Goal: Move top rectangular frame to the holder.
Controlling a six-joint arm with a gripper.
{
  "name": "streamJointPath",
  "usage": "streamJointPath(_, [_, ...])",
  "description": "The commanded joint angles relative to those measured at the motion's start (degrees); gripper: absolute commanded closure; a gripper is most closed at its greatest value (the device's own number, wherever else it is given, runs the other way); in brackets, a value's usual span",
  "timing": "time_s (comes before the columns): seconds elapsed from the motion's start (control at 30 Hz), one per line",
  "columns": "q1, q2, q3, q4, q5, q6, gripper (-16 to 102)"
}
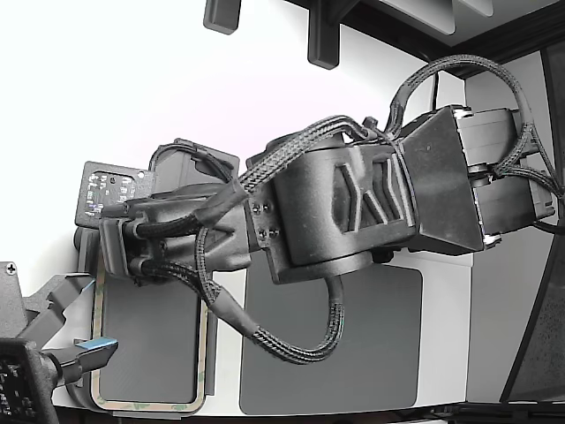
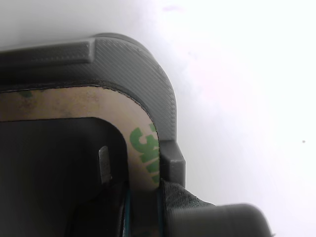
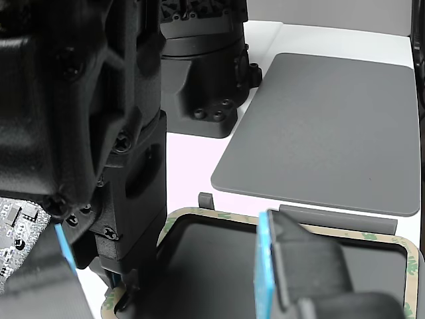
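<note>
In the wrist view, closest of all, a rounded corner of the top rectangular frame [image 2: 106,101] fills the left half of the picture — a tan band with green printed marks, lying inside the raised grey rim of the holder [image 2: 148,74], whose darker tab sits just below the corner. The gripper [image 2: 131,197] comes down at the lower middle of that picture, a dark finger [image 2: 104,165] standing just inside the frame's inner edge and a blue-edged part against the band. It looks as though the jaws straddle the band there, but I cannot tell whether they pinch it or merely flank it.

I judge the frame to be light, thin and somewhat limp, like backing paper over adhesive film: it would sag if lifted from one point and could crease or stick. A hold on a long side near a corner, on the band itself, seems best, with a flat, slow carry.

The other view, a step back, shows what the wrist camera cannot: the frame's [image 3: 312,229] far long side with a grey tab just behind it, and the flat grey mat [image 3: 325,126] lying close beyond, upper right. A blue-faced finger [image 3: 265,266] looms in the foreground.

The exterior view alone gives the whole layout — the frame [image 1: 205,353] ringing a grey panel at lower left, the mat [image 1: 380,344] beside it at lower centre, the arm [image 1: 335,208] stretched across both. Whether the frame is a single sheet or the top of a stack no view tells.
</note>
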Motion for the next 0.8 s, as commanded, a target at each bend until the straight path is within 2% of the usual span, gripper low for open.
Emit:
streamJointPath(0.0, [-0.5,1.7,-1.1,0.5,0.2,-0.2,96])
streamJointPath(0.3, [-0.5,1.8,-1.0,0.5,-0.2,-0.3,95])
streamJointPath(0.43, [-0.4,2.0,-1.1,0.5,-0.4,-0.5,84])
streamJointPath(0.57, [-0.4,1.8,-1.3,0.5,-0.4,-0.6,79])
streamJointPath(0.7, [-0.4,1.8,-1.5,0.5,-0.4,-0.7,58])
streamJointPath(0.77, [-0.4,1.8,-1.5,0.5,-0.8,-1.2,40])
